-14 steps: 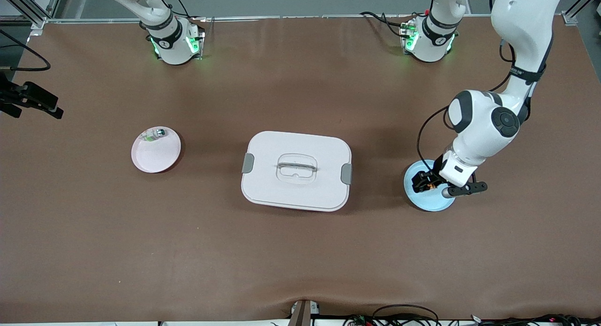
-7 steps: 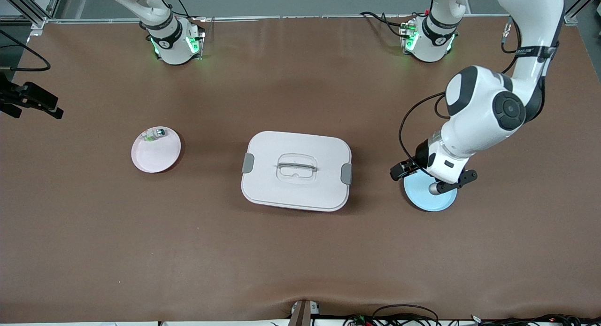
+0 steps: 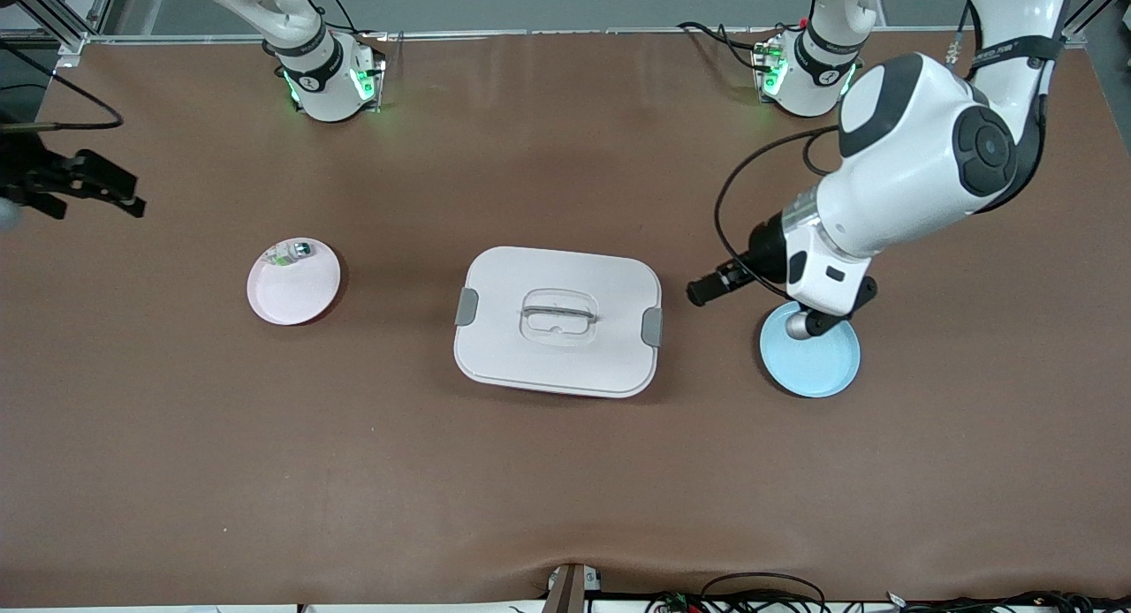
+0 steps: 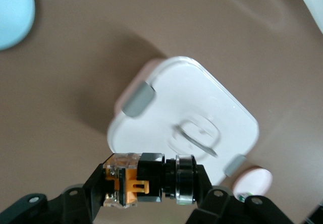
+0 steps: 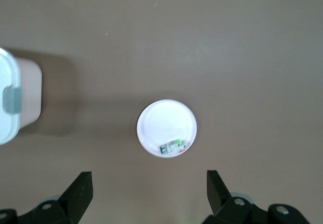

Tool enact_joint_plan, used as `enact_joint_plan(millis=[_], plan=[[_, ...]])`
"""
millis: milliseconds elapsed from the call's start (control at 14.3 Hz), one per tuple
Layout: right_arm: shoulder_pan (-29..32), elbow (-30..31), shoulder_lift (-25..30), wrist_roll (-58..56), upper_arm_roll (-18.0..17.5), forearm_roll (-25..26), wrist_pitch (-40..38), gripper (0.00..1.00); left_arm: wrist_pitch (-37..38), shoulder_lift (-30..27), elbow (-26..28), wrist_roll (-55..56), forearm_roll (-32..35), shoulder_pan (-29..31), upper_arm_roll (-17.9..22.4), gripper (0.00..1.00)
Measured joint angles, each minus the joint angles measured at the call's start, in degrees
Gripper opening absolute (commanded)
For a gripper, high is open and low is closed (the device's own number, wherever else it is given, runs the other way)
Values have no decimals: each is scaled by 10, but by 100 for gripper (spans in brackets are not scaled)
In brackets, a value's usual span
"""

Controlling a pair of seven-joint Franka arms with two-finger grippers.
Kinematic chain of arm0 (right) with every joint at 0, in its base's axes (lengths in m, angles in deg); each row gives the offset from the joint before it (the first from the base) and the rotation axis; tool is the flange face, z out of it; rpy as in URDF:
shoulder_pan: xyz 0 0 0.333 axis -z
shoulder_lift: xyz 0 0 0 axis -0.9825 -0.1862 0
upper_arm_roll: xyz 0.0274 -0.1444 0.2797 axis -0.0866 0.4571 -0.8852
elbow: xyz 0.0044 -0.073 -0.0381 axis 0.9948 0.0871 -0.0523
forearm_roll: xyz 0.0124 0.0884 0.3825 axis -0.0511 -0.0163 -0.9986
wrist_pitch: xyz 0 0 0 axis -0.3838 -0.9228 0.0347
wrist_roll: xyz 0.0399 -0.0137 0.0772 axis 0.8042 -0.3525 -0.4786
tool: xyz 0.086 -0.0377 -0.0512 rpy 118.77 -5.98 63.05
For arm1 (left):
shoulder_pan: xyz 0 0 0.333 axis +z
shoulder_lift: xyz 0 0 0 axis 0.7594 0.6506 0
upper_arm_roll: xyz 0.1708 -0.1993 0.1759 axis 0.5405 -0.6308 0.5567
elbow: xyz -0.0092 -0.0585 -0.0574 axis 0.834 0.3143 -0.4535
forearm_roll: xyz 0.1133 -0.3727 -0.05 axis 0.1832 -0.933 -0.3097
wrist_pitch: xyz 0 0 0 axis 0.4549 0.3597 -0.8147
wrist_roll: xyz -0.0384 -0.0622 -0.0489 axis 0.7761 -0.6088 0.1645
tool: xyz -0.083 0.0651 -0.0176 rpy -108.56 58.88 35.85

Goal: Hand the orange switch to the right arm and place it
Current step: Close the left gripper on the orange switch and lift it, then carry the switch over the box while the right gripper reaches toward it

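Note:
My left gripper [image 3: 704,290] is shut on the orange switch [image 4: 144,179], a small black cylinder with an orange-marked clear end, gripped crosswise between the jaws [image 4: 151,182]. It hangs in the air over the table between the white lidded box [image 3: 557,320] and the empty blue plate [image 3: 817,361]. In the front view the switch is hidden in the fingers. My right gripper [image 3: 110,189] is open and empty, high over the table at the right arm's end. In its wrist view [image 5: 150,193] it is above the pink plate [image 5: 166,120].
The pink plate [image 3: 293,282] holds a small clear-and-green part [image 3: 292,253], also shown in the right wrist view [image 5: 172,146]. The box, with grey clips and a clear handle, stands mid-table [image 4: 192,108]. The blue plate's edge shows in the left wrist view [image 4: 12,12].
My left gripper has risen off the blue plate with the switch and swung toward the box. My right gripper has shifted slightly toward the table's middle.

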Motion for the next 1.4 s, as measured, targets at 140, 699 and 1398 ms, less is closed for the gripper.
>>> enact_joint_plan(millis=[140, 699, 1398], plan=[[-24, -1, 0, 0, -1, 0, -20, 100, 0, 3, -12, 50, -19, -8, -21, 0], [-118, -10, 1, 96, -11, -9, -53, 100, -30, 28, -60, 145, -160, -58, -27, 0], [-181, 58, 25, 283, -19, -175, 90, 100, -203, 95, -62, 200, -238, -149, -28, 0]])
